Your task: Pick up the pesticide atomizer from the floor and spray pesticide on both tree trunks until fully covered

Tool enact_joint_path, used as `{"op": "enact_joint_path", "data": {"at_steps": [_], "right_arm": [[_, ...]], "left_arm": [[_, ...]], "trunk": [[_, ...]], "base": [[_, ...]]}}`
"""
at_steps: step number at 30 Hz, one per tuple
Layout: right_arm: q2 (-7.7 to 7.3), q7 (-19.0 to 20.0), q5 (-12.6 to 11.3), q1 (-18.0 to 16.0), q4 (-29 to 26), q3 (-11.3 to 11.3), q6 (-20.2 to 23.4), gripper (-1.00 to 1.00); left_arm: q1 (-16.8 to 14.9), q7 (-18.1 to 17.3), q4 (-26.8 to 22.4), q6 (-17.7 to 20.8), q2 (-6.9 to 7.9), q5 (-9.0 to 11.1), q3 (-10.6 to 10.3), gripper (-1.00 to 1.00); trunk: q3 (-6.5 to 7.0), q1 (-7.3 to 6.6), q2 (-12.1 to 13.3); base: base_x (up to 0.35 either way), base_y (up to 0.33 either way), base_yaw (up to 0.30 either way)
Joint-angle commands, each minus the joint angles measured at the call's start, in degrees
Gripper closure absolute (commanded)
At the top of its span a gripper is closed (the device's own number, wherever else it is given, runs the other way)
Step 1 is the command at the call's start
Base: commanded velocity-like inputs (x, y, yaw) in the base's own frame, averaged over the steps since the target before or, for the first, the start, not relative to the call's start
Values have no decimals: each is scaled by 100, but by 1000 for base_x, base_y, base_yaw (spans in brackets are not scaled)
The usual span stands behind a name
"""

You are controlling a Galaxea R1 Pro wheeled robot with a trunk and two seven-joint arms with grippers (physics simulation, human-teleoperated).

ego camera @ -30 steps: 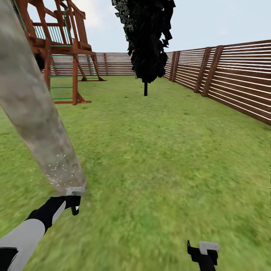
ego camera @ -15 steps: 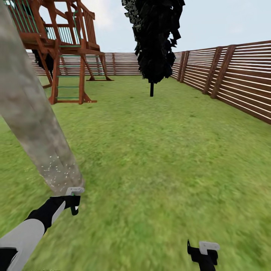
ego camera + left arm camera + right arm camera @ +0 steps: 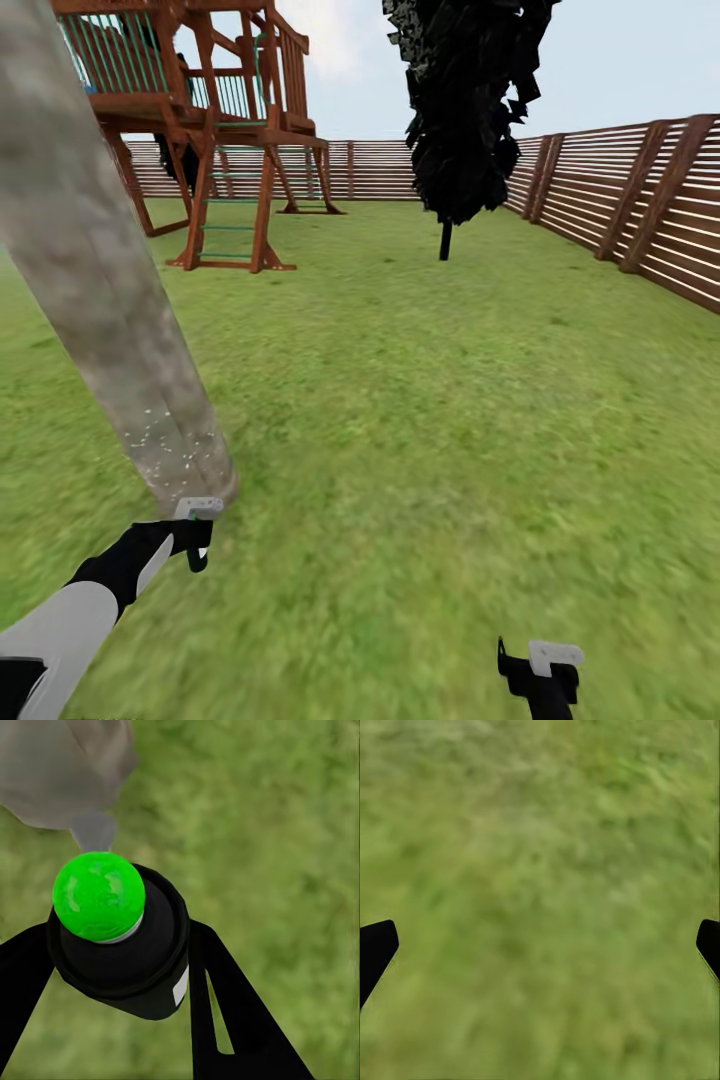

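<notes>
Two grippers: left clamped on atomizer beside trunk, right wide open, empty, over lawn.

1. Tree trunk: top cut off by the head view's edge; crown out of frame.
2. Bottle: lower body hidden between the left gripper fingers.
3. Right gripper: cut off at the frame bottom.
4. Playset: roof cropped.
</notes>
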Motion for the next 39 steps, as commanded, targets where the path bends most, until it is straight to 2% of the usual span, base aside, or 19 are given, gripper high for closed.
{"op": "enact_joint_path", "data": {"at_steps": [1,5,21,27,39], "right_arm": [[0,-29,61,-3,6,-29,-13,-100],[0,-29,61,-3,6,-29,-13,-100],[0,-29,61,-3,6,-29,-13,-100],[0,-29,61,-3,6,-29,-13,-100],[0,-29,61,-3,6,-29,-13,-100]], "left_arm": [[-5,20,-8,32,7,57,-47,100],[-5,151,-8,32,-8,63,-47,100],[-5,160,-8,25,-17,79,-47,100],[-4,160,-8,23,-20,79,-47,100],[-5,160,-8,23,-20,79,-47,100]], "trunk": [[-5,1,-2],[-5,1,-2],[-5,1,-2],[-5,1,-2],[-5,1,-2]], "base": [[192,-235,275],[206,-227,275],[212,-223,268],[156,-238,28],[6,-270,45]]}}
